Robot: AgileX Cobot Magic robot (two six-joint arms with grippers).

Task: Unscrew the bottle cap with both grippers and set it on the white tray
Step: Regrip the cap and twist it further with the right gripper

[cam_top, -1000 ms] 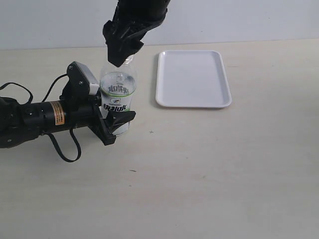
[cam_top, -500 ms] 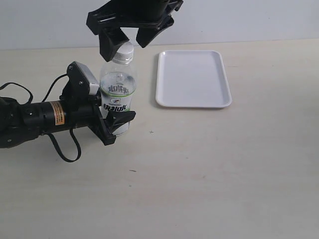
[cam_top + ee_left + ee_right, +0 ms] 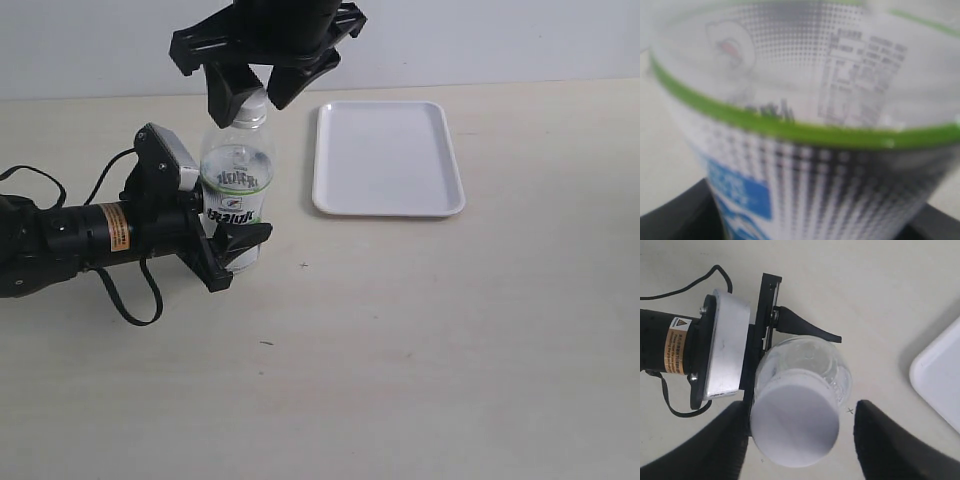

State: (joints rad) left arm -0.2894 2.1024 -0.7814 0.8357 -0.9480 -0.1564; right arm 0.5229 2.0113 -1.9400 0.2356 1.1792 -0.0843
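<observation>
Pale beige table (image 3: 420, 350) fills most of the exterior view, with a plain white wall (image 3: 500, 40) along the top edge. Upper left of centre stands the bottle (image 3: 237, 182), upright on its base with its long axis vertical. The left gripper (image 3: 226, 222) reaches in nearly level from the left edge of the frame and is clamped on the bottle's body at the height of the label (image 3: 790, 175). In the left wrist view that label fills the frame, blurred, with a green band across it.

The cap (image 3: 794, 416) sits on the neck at the very top of the bottle. The right gripper (image 3: 254, 92) hangs from the top of the frame directly over it, pointing down along the bottle's axis. Its jaws are apart, one on each side of the cap.

In the right wrist view the cap's round white top lies between the two dark fingers (image 3: 725, 445). One finger is just beside the rim, perhaps touching; I cannot tell which. The other stands off, with table showing in the gap. The cap is straddled, not yet gripped.

Because the cap looks nearer one finger, a squeeze may push the neck sideways before both fingers bite. The left clamp would have to hold against that and against the twist.

The tray (image 3: 388, 160) lies flat right of the bottle, near but apart, on the right arm's side.
</observation>
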